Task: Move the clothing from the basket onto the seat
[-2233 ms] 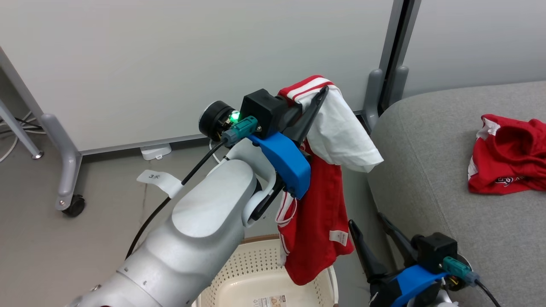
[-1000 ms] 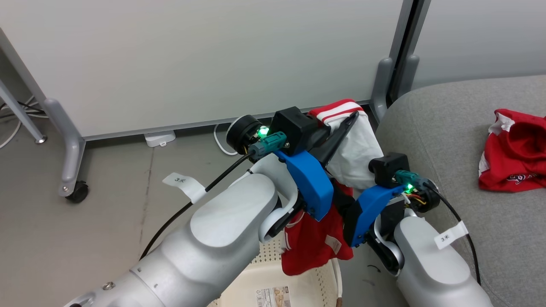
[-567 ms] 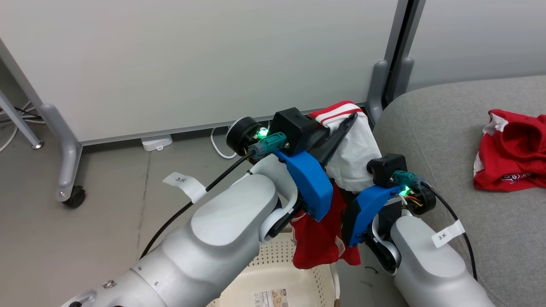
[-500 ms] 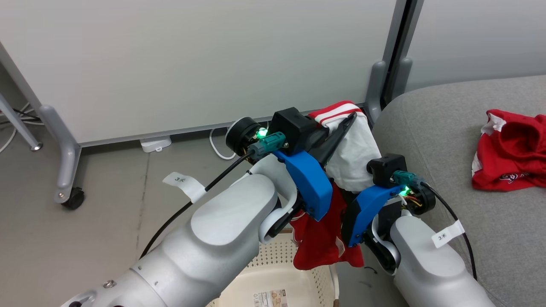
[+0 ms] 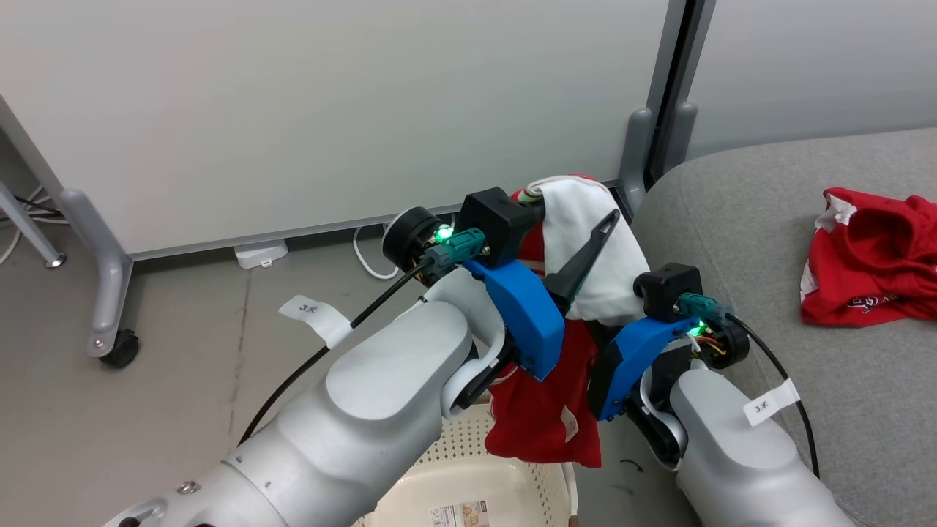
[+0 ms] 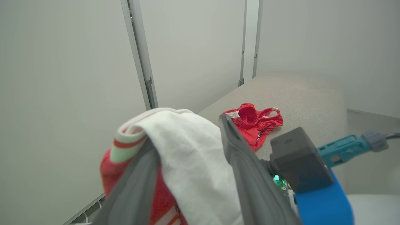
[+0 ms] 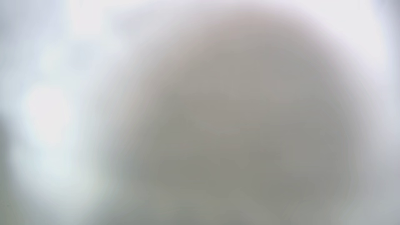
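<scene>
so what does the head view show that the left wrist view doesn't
Head view adds the oval cream perforated plastic basket under the hanging red and white sports garment, and a grey castor-footed partition leg. Left wrist view adds both spread fingers of the left gripper, the garment's white panel draped between them. Both share that garment and the mostly red garment lying on the light grey fabric couch.

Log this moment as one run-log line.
left gripper: open, striped garment draped between fingers | right gripper: closed on striped garment | second garment: on seat | basket: beneath striped garment
</scene>
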You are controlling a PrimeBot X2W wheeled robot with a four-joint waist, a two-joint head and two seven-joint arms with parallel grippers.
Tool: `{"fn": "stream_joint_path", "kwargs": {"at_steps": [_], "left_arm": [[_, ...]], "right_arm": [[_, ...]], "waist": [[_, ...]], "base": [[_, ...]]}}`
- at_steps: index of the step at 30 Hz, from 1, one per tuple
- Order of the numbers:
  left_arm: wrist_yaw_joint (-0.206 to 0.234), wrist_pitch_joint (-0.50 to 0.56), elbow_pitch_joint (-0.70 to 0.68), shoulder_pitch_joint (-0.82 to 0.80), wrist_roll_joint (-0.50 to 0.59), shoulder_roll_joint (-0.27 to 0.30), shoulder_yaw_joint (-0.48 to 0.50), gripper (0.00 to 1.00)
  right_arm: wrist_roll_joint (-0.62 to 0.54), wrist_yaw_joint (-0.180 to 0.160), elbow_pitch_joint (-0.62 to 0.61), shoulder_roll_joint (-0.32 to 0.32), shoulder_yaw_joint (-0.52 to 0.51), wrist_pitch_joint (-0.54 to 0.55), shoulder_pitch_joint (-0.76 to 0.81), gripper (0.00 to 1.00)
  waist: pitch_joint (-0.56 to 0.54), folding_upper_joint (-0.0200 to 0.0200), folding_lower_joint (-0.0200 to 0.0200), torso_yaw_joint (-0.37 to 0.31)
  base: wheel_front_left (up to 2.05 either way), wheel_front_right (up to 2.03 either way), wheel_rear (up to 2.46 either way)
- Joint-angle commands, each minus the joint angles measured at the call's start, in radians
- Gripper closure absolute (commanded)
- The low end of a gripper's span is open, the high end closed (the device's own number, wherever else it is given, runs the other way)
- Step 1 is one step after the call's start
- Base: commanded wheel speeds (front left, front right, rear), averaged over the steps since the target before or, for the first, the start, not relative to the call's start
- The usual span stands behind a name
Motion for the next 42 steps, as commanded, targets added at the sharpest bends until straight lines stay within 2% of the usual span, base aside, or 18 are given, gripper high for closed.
{"fn": "stream_joint_path", "kwargs": {"at_steps": [1, 13, 23, 34, 42], "left_arm": [[0.006, -0.005, 0.006, -0.007, -0.005, 0.0, -0.001, 0.0], [0.014, -0.044, 0.028, 0.087, -0.031, 0.039, 0.011, 0.0], [0.038, -0.082, -0.04, 0.213, -0.025, 0.131, 0.055, 0.0], [0.084, -0.088, -0.254, 0.429, 0.101, 0.259, 0.22, 0.0], [0.098, -0.089, -0.375, 0.604, 0.229, 0.302, 0.353, 0.0]], "right_arm": [[0.007, 0.0, 0.006, -0.001, 0.001, -0.009, -0.018, 1.0], [0.003, 0.0, 0.03, -0.001, -0.018, -0.038, -0.03, 1.0], [-0.035, 0.0, 0.043, -0.001, -0.09, -0.058, -0.044, 1.0], [-0.076, 0.0, -0.011, -0.001, -0.136, -0.057, -0.013, 1.0], [-0.108, 0.0, -0.088, -0.002, -0.167, -0.039, 0.014, 1.0]], "waist": [[-0.001, 0.0, 0.0, 0.0], [-0.002, 0.0, 0.0, -0.001], [0.004, 0.0, 0.0, -0.005], [0.016, 0.0, 0.0, -0.047], [0.031, 0.0, 0.0, -0.117]], "base": [[0.0, 0.0, 0.0], [0.0, 0.0, 0.0], [0.0, 0.0, 0.0], [0.0, 0.0, 0.0], [0.0, 0.0, 0.0]]}}
